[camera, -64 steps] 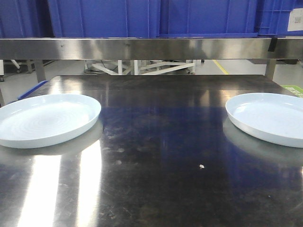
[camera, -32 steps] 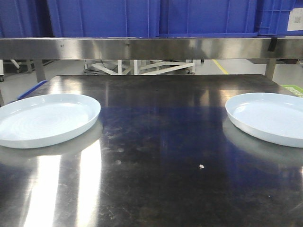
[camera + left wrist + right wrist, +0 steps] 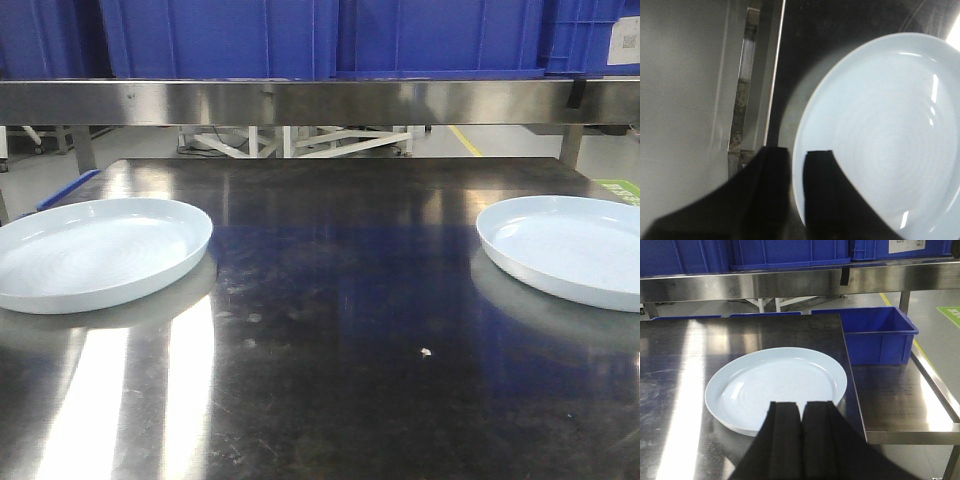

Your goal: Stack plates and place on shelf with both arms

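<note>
Reach favours each arm's own side: the right plate (image 3: 776, 382) lies straight ahead of my right gripper (image 3: 800, 403), its fingers pressed together. The left plate (image 3: 880, 145) meets my slightly parted left gripper (image 3: 796, 152) rim-first. Both plates rest on the tabletop (image 3: 330, 300).

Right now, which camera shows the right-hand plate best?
The right wrist view: the right-hand plate shows almost whole, only its near rim hidden behind the right claw. The front view cuts off its right edge; the left wrist view shows only the left-hand plate.
</note>
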### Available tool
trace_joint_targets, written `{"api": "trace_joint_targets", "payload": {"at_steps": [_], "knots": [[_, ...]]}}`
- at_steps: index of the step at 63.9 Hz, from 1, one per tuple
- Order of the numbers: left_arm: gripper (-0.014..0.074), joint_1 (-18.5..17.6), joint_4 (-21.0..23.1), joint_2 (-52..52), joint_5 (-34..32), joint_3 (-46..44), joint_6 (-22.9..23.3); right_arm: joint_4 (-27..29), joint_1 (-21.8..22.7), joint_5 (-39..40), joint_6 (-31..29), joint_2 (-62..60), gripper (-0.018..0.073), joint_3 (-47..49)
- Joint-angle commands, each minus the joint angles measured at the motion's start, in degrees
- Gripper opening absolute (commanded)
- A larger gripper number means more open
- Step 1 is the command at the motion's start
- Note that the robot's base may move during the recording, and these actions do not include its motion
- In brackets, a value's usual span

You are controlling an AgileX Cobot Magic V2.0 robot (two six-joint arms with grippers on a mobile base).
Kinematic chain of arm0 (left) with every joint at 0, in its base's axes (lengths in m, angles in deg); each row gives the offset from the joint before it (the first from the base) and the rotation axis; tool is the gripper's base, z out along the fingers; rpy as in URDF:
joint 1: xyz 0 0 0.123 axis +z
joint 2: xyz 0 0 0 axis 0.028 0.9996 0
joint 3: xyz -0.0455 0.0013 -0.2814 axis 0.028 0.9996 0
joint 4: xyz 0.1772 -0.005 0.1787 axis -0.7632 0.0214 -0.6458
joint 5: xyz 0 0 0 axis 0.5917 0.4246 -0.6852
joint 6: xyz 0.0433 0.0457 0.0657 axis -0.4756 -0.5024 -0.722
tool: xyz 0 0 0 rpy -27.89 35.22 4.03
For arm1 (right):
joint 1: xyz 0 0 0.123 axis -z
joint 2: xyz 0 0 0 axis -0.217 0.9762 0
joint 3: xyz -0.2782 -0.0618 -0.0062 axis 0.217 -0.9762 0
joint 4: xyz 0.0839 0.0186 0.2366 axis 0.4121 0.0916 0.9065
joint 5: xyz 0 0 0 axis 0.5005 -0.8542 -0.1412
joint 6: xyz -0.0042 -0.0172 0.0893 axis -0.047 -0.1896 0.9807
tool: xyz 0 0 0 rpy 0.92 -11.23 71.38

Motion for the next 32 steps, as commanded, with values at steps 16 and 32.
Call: {"api": "trace_joint_targets", "payload": {"at_steps": [16,32], "knots": [[0.0351,-0.25,2.39,0.37,-1.67,-2.97,0.28,-0.34,0.17,5.08,-0.14,-1.06,0.0057,0.1],[0.0351,-2.45,1.65,2.79,-2.09,-2.97,0.16,-0.34,0.17,5.08,-0.14,-1.06,0.0057,0.1]]}}
